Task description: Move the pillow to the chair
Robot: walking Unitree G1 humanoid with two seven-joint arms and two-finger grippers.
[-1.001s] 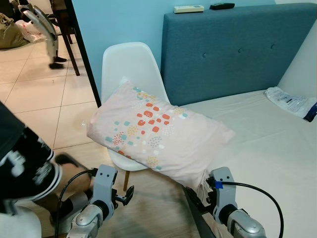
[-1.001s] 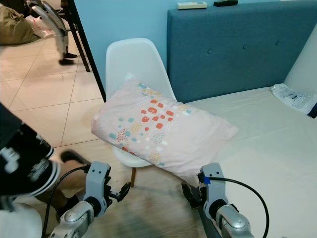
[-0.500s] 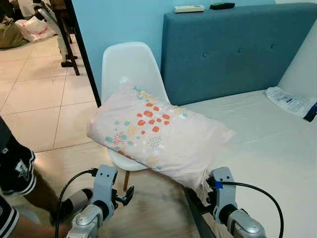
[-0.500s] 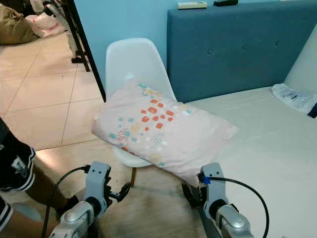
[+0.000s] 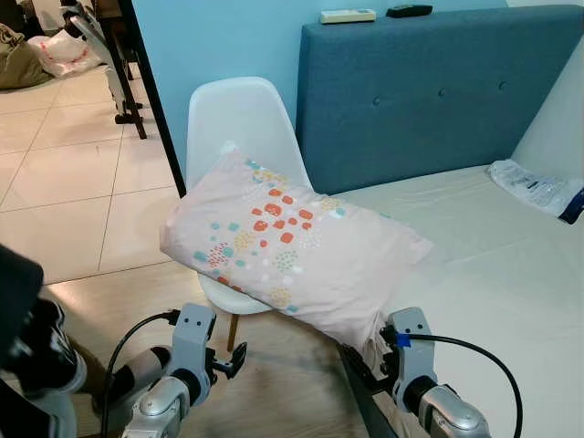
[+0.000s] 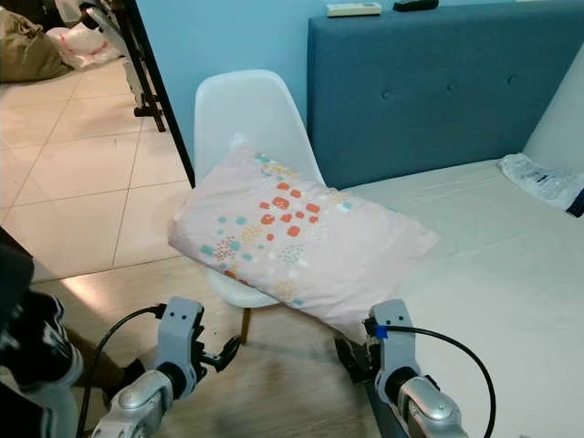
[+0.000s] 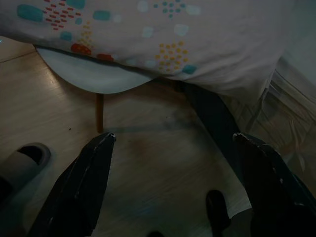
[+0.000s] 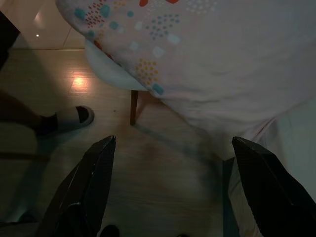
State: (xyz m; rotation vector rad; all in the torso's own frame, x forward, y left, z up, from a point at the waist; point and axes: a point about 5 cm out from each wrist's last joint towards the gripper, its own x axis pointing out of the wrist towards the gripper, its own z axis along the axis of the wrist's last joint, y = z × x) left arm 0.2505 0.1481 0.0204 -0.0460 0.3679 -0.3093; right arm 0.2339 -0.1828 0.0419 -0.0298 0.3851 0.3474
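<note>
With both the left hand [image 5: 228,363] and right hand [image 5: 360,365] spread wide and empty well above the floor, the pillow [image 5: 292,245], bridging the chair [image 5: 239,123] and bed [image 5: 511,274], could slide off unsupported.

The pillow [image 5: 292,242] hides most of the chair [image 5: 239,119] seat, so only its front edge, the back and one wooden leg show ahead of the left hand [image 7: 170,148]. A blurred person [image 5: 27,356], dark and cut off by the picture's edge, stands just beside that hand. Ahead of the right hand [image 8: 170,148], the pillow's near corner drops behind that arm.
</note>
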